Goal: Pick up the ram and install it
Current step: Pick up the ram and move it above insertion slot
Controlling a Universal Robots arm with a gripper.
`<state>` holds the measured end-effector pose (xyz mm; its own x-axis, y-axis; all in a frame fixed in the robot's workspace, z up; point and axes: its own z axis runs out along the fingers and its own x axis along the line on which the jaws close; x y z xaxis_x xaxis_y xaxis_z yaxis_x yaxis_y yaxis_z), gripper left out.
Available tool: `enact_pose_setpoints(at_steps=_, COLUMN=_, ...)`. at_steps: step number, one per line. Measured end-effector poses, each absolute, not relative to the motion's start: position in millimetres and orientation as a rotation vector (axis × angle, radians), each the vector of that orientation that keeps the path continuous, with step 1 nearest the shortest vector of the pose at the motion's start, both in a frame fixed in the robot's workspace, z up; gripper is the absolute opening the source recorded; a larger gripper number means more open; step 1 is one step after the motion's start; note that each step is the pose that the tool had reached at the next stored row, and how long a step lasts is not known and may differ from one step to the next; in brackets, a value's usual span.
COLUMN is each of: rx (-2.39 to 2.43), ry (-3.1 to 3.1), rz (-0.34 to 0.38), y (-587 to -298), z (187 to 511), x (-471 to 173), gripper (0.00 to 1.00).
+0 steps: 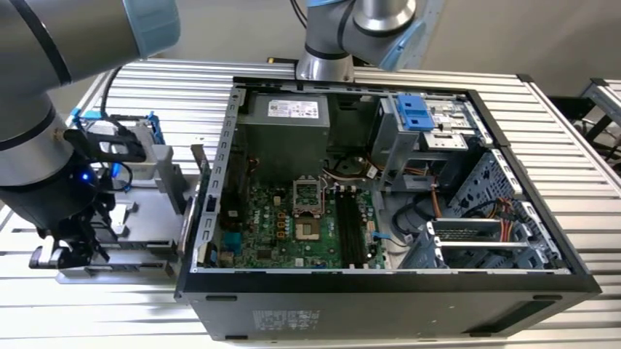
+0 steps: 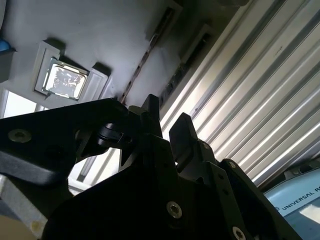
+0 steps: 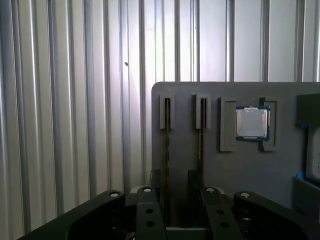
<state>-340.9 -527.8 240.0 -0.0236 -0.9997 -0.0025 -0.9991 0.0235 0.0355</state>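
Straddling the upright ram (image 3: 166, 145) in a grey tray (image 3: 184, 92) on the ribbed metal table (image 3: 75, 100), the gripper (image 3: 174, 187) is standing wide open, clamping nothing; its fingers are hiding the ram's near end.

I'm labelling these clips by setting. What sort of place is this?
Probably a robotics lab or test bench for computer assembly: an open desktop computer case lies on a ribbed metal table, beside a grey parts tray holding a processor chip.

the ram (image 3: 166, 150) sits in the tray (image 3: 182, 92), on the table (image 3: 75, 125) beside the case (image 1: 388, 305).
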Motion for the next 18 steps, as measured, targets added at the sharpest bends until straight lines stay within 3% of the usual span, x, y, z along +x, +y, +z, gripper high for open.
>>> enact_pose_setpoints(at_steps=18, rx=2.181, ry=-2.233, rz=-0.038, y=-529, z=207, x=-341, gripper=1.00)
